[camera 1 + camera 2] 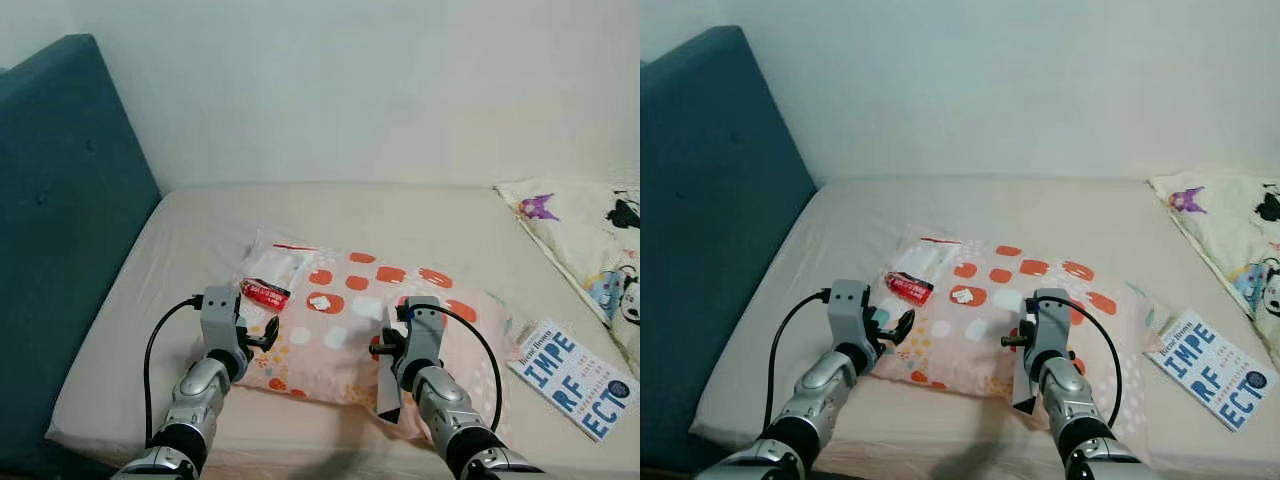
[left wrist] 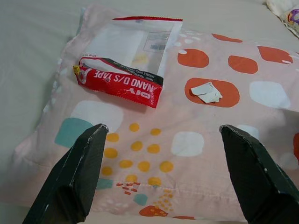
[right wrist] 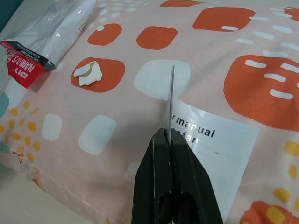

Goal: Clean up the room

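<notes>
Head eyes look down at the pillow (image 1: 370, 320); both wrist cameras view it close.

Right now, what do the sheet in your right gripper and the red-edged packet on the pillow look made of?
The sheet in the right gripper looks like thin matte paper: edge-on it is a hairline, with printed text. The packet looks like glossy plastic film: see-through, crinkled, with a torn red strip. The pillow under both looks like soft printed fabric.

matt cloth pillow (image 1: 350, 330), glossy plastic packet (image 2: 126, 56), thin paper manual (image 3: 212, 154), matt bedsheet (image 1: 330, 215)
</notes>
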